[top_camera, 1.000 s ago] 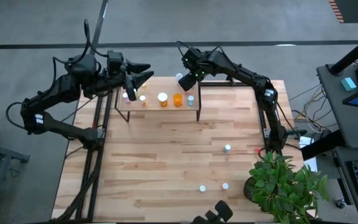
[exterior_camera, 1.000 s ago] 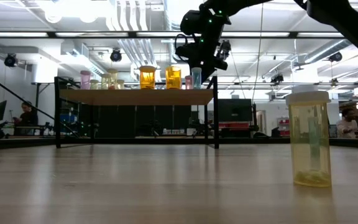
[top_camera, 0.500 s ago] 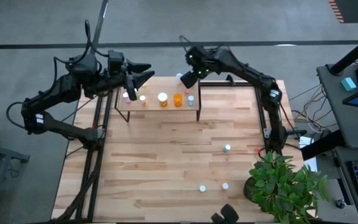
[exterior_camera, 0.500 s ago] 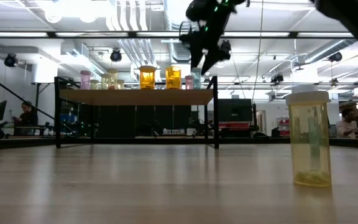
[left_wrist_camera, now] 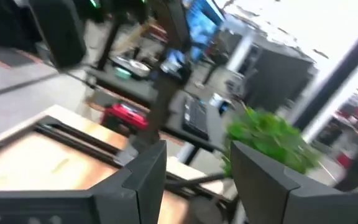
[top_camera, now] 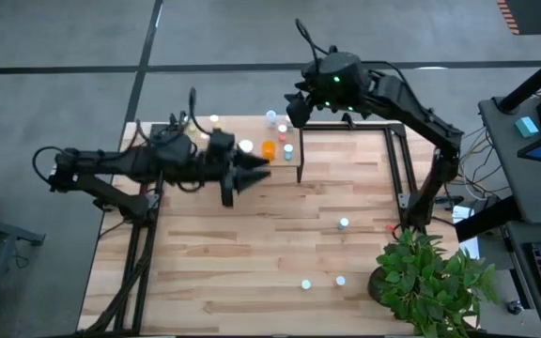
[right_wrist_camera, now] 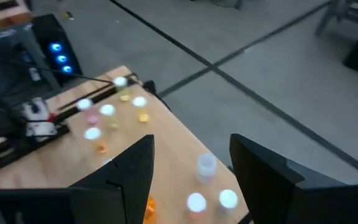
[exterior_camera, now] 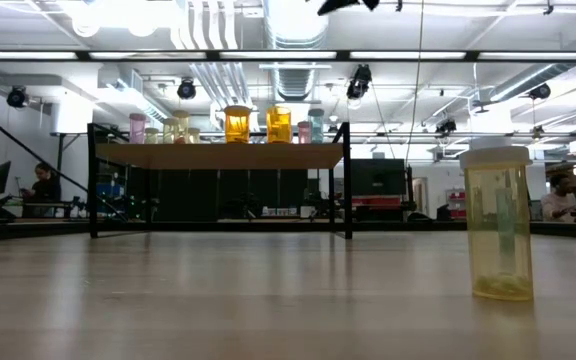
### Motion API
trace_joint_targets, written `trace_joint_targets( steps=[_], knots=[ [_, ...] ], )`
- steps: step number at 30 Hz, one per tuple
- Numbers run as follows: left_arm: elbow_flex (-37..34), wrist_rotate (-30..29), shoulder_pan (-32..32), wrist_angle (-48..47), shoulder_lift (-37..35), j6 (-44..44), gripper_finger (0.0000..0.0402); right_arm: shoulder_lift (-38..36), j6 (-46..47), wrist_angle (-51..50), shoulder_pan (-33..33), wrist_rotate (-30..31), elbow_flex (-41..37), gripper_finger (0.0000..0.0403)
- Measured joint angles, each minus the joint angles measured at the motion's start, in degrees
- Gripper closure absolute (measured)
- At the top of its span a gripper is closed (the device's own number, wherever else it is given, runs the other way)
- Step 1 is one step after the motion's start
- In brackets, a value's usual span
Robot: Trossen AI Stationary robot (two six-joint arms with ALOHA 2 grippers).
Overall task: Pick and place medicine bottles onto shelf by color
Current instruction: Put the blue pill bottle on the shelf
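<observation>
Small cylindrical plastic medicine bottles stand in a row on the light-wood shelf on thin black legs (top_camera: 294,161), among them an orange bottle (top_camera: 269,148); three white-capped ones remain on the plank-patterned wooden surface (top_camera: 252,263), one (top_camera: 344,223) near the green potted plant (top_camera: 430,277). The left gripper (top_camera: 256,171) hangs over the surface in front of the shelf, fingers apart and empty; the right gripper (top_camera: 294,101), also spread and empty, hovers above the shelf's far right end. These bottles look light, rigid and smooth, easily toppled; pinching the body below the cap seems safest.
</observation>
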Motion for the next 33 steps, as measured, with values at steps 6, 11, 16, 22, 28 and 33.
trace_joint_targets(
  steps=[6,11,16,22,28,33],
  knots=[
    [0.27,-0.06,-4.18,0.42,2.57,-2.65,0.0242,-1.49,-0.86,-0.16,2.72,0.04,-0.02,0.0202],
    [-0.07,-0.48,-4.68,0.8,3.49,-5.5,0.0242,-1.17,-1.51,-1.05,4.33,0.1,-0.07,0.0202],
    [-0.07,-0.6,-4.64,0.71,4.11,-5.92,0.0242,-0.62,-1.52,-2.57,5.54,0.08,-0.07,0.0202],
    [-0.09,-0.7,-4.64,0.36,4.79,-6.02,0.0242,-0.61,-1.47,-3.74,6.22,0.05,-0.09,0.0202],
    [-0.07,-0.72,-4.64,0.42,4.88,-6.35,0.0242,-1.15,-1.21,-3.85,6.52,0.1,-0.09,0.0202],
    [-0.08,-0.74,-4.64,0.3,4.85,-7.26,0.0242,-1.44,-1.06,-3.98,7.2,-0.83,-0.09,0.0202]
  ],
)
